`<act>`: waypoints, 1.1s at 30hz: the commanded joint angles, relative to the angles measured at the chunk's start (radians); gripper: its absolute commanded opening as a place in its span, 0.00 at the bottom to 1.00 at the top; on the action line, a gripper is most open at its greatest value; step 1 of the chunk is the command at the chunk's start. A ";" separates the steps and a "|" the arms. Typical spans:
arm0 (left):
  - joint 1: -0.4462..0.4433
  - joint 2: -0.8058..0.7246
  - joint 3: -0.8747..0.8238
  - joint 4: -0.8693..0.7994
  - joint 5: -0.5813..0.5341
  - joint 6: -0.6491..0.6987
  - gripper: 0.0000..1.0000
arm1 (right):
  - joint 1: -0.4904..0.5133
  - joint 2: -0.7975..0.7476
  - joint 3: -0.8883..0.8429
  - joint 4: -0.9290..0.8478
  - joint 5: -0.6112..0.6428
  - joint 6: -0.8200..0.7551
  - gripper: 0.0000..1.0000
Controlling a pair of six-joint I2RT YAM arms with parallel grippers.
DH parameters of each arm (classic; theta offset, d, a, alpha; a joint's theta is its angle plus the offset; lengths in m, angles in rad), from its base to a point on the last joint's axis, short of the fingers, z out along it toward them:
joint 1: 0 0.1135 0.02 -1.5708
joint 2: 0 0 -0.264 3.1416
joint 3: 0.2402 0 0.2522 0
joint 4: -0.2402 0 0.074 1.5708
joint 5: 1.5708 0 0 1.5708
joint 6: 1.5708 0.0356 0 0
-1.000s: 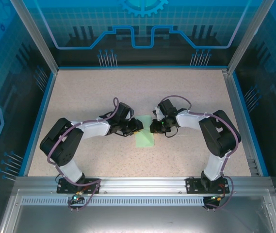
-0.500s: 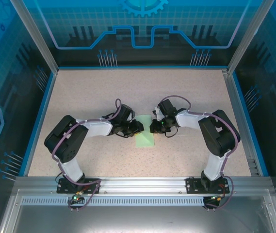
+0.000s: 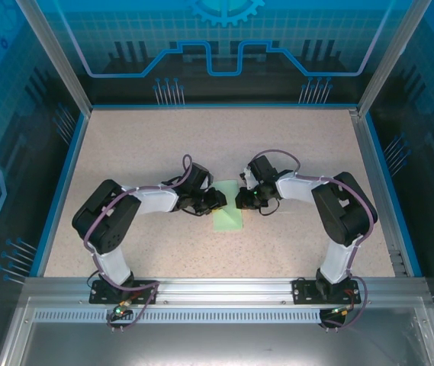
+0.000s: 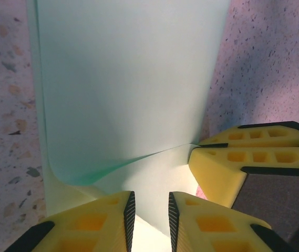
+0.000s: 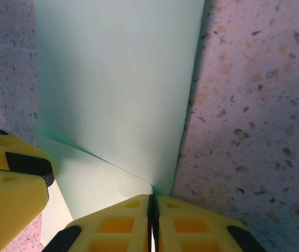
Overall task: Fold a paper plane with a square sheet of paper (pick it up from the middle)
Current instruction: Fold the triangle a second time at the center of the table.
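Note:
The square sheet of paper [image 3: 228, 219], pale mint green, lies folded into a narrow strip on the table between my two grippers. Its top layer lifts as a flap [image 4: 138, 157] [image 5: 102, 178]. My right gripper [image 3: 240, 200] [image 5: 152, 220] is shut, pinching the flap's corner at the strip's right edge. The same right fingers [image 4: 244, 157] show in the left wrist view, at the flap's tip. My left gripper [image 3: 217, 200] [image 4: 149, 220] stands over the strip's left part, jaws slightly apart, with paper showing through the gap and nothing held. Both left fingers appear in the right wrist view.
The speckled beige tabletop [image 3: 148, 145] is bounded by a blue rim and aluminium posts [image 3: 56, 53]. A metal rail [image 3: 217, 293] carries both arm bases at the near edge. The arms' elbows [image 3: 102, 221] [image 3: 346, 210] bulge outward.
The left arm's elbow has shifted a little to the right and its gripper has come down slightly. The right arm and the paper look unchanged.

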 commanded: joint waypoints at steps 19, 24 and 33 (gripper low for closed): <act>-0.006 0.055 0.045 -0.089 -0.003 0.033 0.26 | -0.013 0.031 0.028 -0.035 0.014 0.001 0.11; -0.006 0.061 0.051 -0.112 -0.007 0.036 0.26 | -0.013 0.017 0.039 -0.048 0.010 0.006 0.13; -0.006 0.064 0.054 -0.133 -0.011 0.040 0.26 | -0.011 -0.168 0.020 -0.097 0.010 0.014 0.21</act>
